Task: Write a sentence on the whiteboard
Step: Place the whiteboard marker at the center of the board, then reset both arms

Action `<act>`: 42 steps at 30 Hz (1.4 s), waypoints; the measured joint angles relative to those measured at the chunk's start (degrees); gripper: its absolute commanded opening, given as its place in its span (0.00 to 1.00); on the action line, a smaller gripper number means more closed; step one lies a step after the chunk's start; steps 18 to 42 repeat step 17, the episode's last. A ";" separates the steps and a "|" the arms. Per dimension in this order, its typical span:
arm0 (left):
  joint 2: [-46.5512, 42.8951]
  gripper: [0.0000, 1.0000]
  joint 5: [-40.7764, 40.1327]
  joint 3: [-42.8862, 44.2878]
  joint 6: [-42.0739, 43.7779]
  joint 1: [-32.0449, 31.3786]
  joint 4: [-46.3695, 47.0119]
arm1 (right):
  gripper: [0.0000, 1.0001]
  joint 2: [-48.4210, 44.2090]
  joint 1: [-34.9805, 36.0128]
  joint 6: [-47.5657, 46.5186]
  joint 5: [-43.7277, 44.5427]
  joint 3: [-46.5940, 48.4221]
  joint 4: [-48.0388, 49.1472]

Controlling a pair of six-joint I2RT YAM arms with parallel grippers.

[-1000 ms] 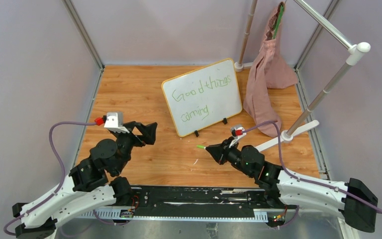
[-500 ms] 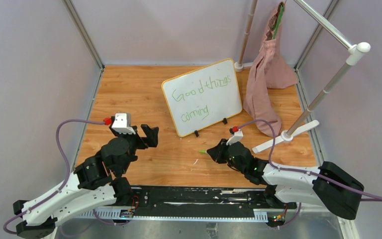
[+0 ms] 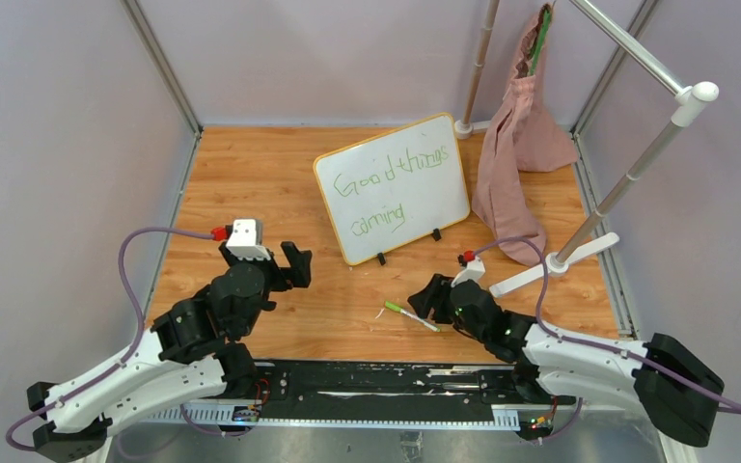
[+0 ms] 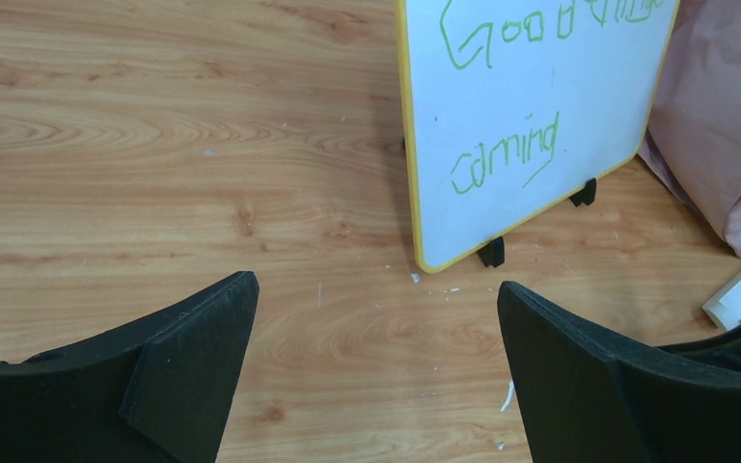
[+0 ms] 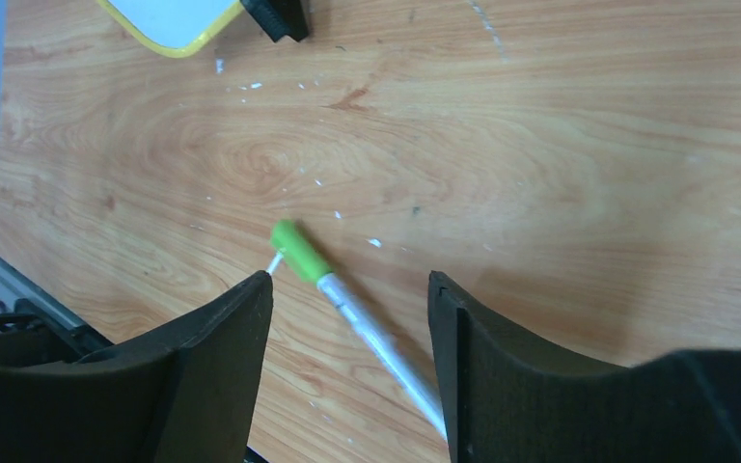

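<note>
Right wrist view: the right gripper (image 5: 347, 286) is hovering with its jaws apart over a green-capped marker (image 5: 299, 253), which is lying flat on the wooden table (image 5: 589, 145). The left gripper (image 4: 376, 289) is holding its jaws wide on nothing. The whiteboard (image 3: 392, 188) is standing at the table's far middle, bearing green writing, with a pink cloth bag (image 3: 516, 154) just right of it.

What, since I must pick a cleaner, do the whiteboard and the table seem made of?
Whiteboard: smooth white panel, likely coated melamine or steel, since marker ink sits on it; its yellow-orange frame looks like plastic. Table: wood or wood-look laminate, satin finish, with visible grain and knots.
</note>
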 measured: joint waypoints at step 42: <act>5.35 1.00 -2.45 1.05 -7.10 0.00 -4.76 | 0.67 -27.10 -0.61 -3.06 5.40 0.22 -27.17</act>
